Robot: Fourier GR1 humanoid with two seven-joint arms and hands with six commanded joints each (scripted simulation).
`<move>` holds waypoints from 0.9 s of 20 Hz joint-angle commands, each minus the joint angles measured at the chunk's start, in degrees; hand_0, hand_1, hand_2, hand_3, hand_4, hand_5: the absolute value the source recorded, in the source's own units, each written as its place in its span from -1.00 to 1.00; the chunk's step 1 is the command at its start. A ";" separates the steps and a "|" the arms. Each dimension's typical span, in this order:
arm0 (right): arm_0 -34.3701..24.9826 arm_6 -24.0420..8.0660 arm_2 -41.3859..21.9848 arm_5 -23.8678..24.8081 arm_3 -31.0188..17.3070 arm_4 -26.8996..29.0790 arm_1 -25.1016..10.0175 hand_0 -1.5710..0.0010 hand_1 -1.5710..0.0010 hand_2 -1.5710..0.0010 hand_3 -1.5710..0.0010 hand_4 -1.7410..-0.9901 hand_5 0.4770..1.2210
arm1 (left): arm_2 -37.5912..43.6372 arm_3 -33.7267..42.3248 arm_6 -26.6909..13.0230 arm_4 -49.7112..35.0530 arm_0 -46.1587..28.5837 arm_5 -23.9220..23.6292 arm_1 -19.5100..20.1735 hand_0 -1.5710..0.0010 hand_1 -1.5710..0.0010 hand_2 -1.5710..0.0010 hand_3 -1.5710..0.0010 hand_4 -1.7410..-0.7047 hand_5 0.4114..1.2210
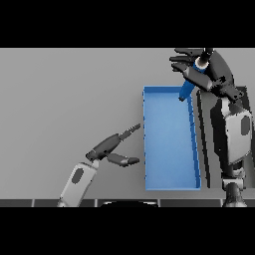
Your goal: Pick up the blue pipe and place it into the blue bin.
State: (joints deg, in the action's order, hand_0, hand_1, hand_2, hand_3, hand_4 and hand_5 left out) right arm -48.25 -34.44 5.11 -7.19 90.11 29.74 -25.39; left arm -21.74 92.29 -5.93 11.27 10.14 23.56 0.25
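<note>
Head view: the table (60, 99) is a flat, matte grey surface with no texture to speak of. On it, right of centre, lies the blue bin (169, 144), a long rectangular tray with thin upright walls and a smooth, even blue floor; its long sides run away from the robot.

The right hand (201, 69) is up at the bin's far right corner, dark and glossy against the grey, at the end of a white and grey forearm that runs along the bin's right wall. Its fingers are curled round the blue pipe (186, 91), a short, smooth cylinder of a deeper blue than the bin. The pipe hangs tilted below the hand, its lower end over or just inside the bin's far right corner; whether it touches the rim is hard to tell from this angle. A pale, round end seems to show at the top of the grasp, near the fingers.

The left hand (112, 147) is just left of the bin, low over the table. Its fingers are straight and spread, one long finger pointing towards the bin's left wall and stopping just short of it, the thumb held apart below. It holds nothing.

The bin's floor is bare along its whole length. Wide grey table lies open to the left and beyond the bin's far wall.
</note>
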 commanded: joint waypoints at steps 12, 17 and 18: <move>26.49 -0.49 -13.33 17.80 8.13 0.83 -10.84 -1.00 -1.00 -1.00 -0.92 -1.00 1.00 | -1.02 1.52 -0.56 -0.62 -1.76 -0.25 -1.00 1.00 1.00 1.00 1.00 0.65 -0.97; 27.58 0.35 -25.41 28.54 7.26 4.56 -18.88 -1.00 -1.00 -1.00 -0.16 -1.00 1.00 | -0.86 1.01 -0.04 -0.49 -1.50 -0.02 -0.52 1.00 1.00 1.00 1.00 0.66 -0.98; 27.28 0.16 -26.60 30.43 7.40 4.24 -19.66 -1.00 -0.97 -1.00 -0.08 -1.00 1.00 | -1.25 1.16 0.09 -0.67 -1.77 0.14 -0.84 1.00 1.00 1.00 1.00 0.66 -0.98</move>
State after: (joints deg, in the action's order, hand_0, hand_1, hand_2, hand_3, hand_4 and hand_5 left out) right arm -21.05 -33.56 -21.45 23.17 97.56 33.98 -45.06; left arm -23.01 93.44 -5.80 10.59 8.35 23.73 -0.62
